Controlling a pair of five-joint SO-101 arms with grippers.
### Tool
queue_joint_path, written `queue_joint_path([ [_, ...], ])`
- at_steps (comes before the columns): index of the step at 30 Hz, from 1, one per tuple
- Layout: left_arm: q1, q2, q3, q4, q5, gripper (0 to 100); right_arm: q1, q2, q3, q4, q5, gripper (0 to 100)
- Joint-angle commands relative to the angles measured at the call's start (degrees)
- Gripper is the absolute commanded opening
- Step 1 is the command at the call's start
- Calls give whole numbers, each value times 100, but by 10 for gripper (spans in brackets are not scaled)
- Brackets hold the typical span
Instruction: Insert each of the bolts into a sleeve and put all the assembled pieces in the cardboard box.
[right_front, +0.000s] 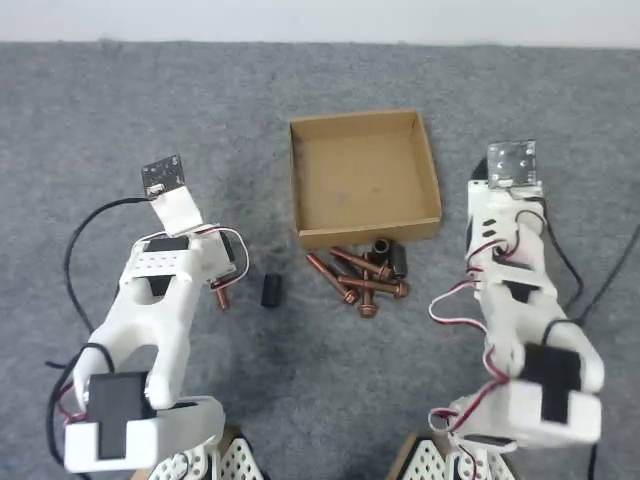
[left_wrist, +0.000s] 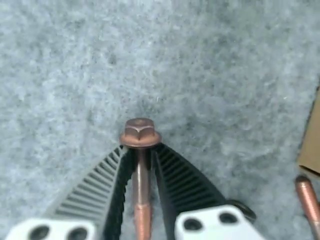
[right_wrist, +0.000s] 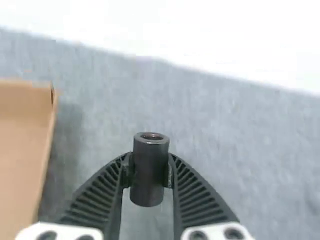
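Note:
My left gripper (left_wrist: 141, 148) is shut on a copper bolt (left_wrist: 140, 135), its hex head sticking out past the fingertips above the grey carpet. In the high view this bolt (right_front: 221, 293) hangs by the left arm, just left of a loose black sleeve (right_front: 272, 289) lying on the carpet. My right gripper (right_wrist: 149, 165) is shut on another black sleeve (right_wrist: 150, 150), held with its hole facing outward, beside the cardboard box (right_wrist: 25, 140). The box (right_front: 300, 180) has nothing in it. Several bolts (right_front: 360, 278) and three sleeves (right_front: 392, 253) lie piled in front of it.
The right arm (right_front: 505, 230) stands right of the box, its wrist level with the box's right wall. Cables run beside both arms. Open carpet lies left of the box and behind it. A stray bolt (left_wrist: 306, 200) shows near the box edge (left_wrist: 312, 135).

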Motion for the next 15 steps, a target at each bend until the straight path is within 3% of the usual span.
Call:
queue_joint_path([
  [1,-18,-360,-48,-149,-9,11,-295,303,-62,-1077,53,6],
  [6,-18,-360,-48,-158,-79,11,-769,866,-185,-1807,-185,6],
  [12,-18,-360,-48,-158,-721,11,-1200,910,-141,-2114,-1960,6],
  [15,-18,-360,-48,-158,-774,11,-1279,901,-26,-2123,-2400,6],
])
